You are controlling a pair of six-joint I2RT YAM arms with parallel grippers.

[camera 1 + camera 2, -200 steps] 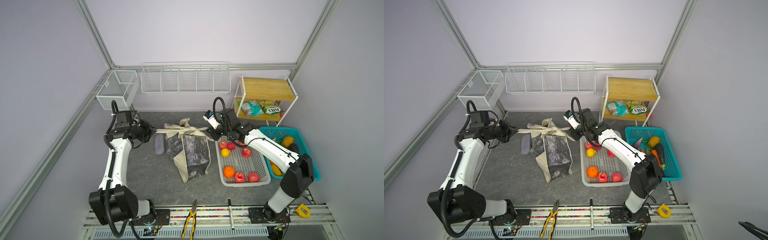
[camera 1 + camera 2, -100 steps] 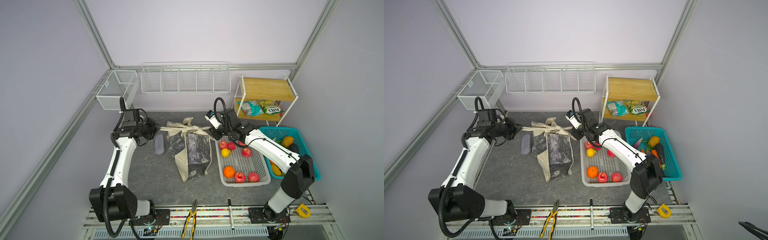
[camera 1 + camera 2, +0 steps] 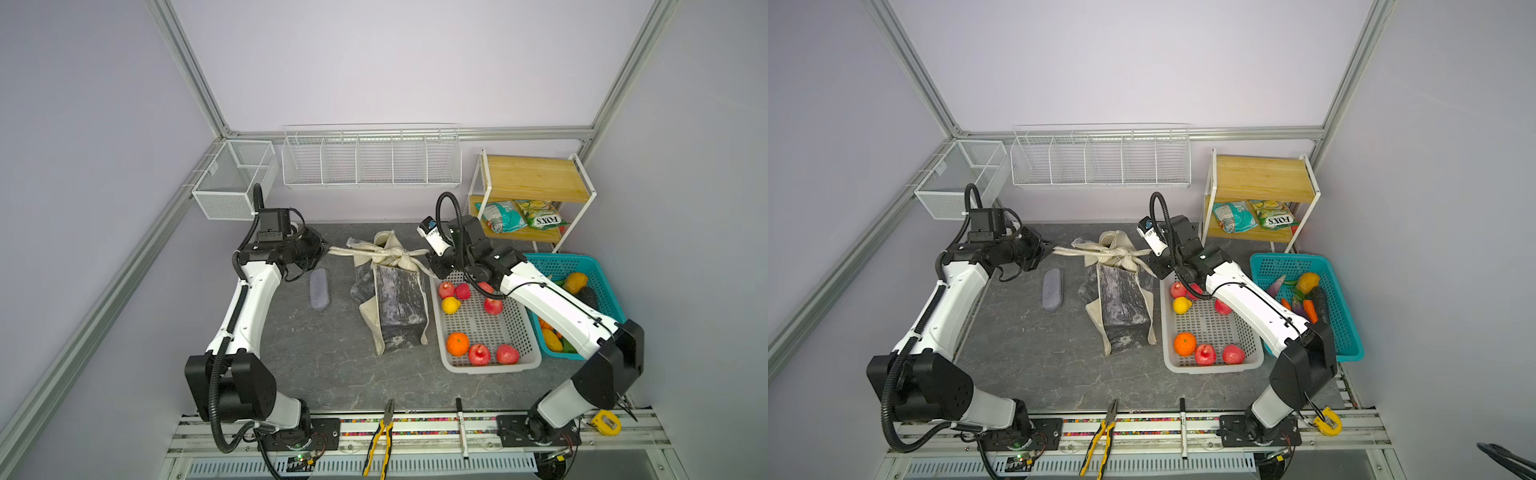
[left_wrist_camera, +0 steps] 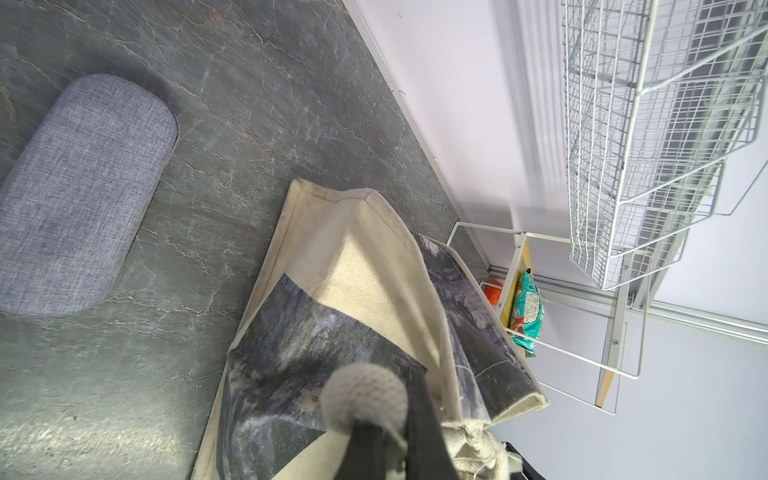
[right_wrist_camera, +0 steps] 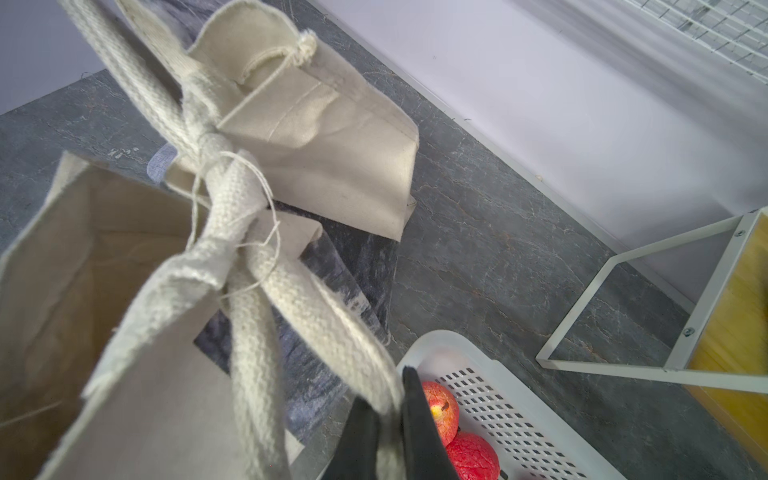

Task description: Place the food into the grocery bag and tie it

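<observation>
The grocery bag [image 3: 399,303] [image 3: 1121,307] stands mid-table, its cream straps tied in a knot [image 3: 392,255] [image 5: 224,166] over its mouth. My left gripper [image 3: 322,249] [image 3: 1049,249] [image 4: 399,415] is shut on the strap end that runs left from the knot. On the other side my right gripper [image 3: 429,269] [image 3: 1152,266] [image 5: 390,415] is shut on the strap end running right. Food lies outside the bag: fruit [image 3: 457,344] in the white basket [image 3: 490,368], vegetables [image 3: 575,281] in the teal basket [image 3: 557,264], snack packets [image 3: 519,216] on the shelf. What the bag holds is hidden.
A grey fabric case [image 3: 319,288] [image 4: 79,191] lies left of the bag. The wooden shelf [image 3: 536,178] stands at the back right, with wire racks [image 3: 370,158] on the back wall. Pliers [image 3: 382,432], a pen [image 3: 461,424] and a yellow tape measure [image 3: 606,423] lie on the front rail.
My left gripper has moved right, closer to the bag, still holding its strap end. The right gripper has hardly moved.
</observation>
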